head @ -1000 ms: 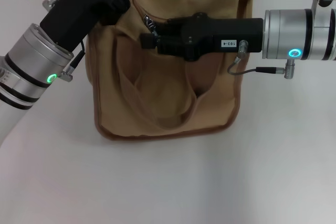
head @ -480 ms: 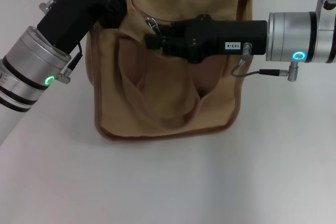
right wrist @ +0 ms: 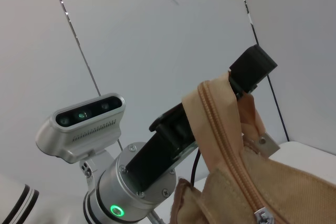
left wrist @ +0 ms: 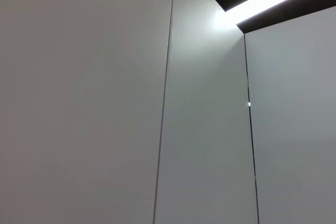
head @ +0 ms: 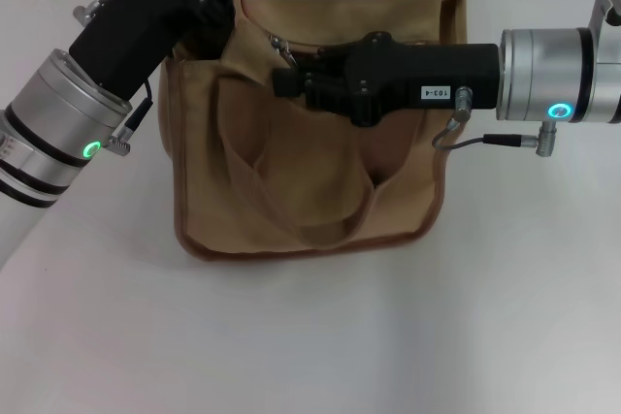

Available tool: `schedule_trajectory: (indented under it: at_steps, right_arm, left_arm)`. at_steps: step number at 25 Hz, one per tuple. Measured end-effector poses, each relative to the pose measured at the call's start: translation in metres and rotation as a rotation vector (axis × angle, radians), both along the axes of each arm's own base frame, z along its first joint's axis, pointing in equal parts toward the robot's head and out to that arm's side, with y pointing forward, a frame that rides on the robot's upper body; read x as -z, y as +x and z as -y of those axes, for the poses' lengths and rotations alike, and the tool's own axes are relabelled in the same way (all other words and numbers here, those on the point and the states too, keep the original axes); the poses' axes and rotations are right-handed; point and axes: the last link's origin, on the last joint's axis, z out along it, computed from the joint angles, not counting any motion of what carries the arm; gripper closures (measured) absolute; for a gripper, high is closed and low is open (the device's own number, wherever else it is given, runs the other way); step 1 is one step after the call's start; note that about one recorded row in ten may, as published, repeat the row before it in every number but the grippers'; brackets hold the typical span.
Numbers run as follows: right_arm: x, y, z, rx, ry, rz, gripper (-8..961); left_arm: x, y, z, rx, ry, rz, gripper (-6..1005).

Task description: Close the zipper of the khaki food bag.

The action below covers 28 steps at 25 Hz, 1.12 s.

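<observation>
The khaki food bag [head: 310,191] stands on the white table, its looped handles hanging down its front. My left gripper [head: 218,9] is shut on the bag's top left corner; in the right wrist view a black finger [right wrist: 252,66] shows behind that corner of the bag [right wrist: 273,187]. The tan zipper [right wrist: 223,129] runs down from that corner to the silver pull tab [right wrist: 261,214]. My right gripper [head: 283,79] reaches in from the right, part open at the pull tab [head: 281,46] near the bag's left end. The fabric between the two grippers is taut.
The white table [head: 310,336] surrounds the bag. A grey cable [head: 466,138] loops under my right wrist. The left arm's grey camera housing [right wrist: 81,124] shows in the right wrist view. The left wrist view shows only wall panels and a ceiling light.
My right gripper has moved a little to the right, and the pull tab has stayed about where it was. The fabric at the bag's top left has drawn tighter. The left gripper has held its place.
</observation>
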Motion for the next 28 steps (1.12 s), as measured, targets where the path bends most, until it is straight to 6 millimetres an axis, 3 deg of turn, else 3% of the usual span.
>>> schedule_trajectory:
  at_steps: [5,28]
  right_arm:
    - [-0.0002,0.0002,-0.0005,-0.005,0.006,0.000,829]
    - [-0.0089,0.0036,0.0011,0.017,0.014,-0.055,761]
  left_arm:
    - [0.0001,0.0000,0.0000,0.000,-0.002,0.001,986]
    - [-0.0006,-0.0018,0.0022,-0.001,0.001,0.005,985]
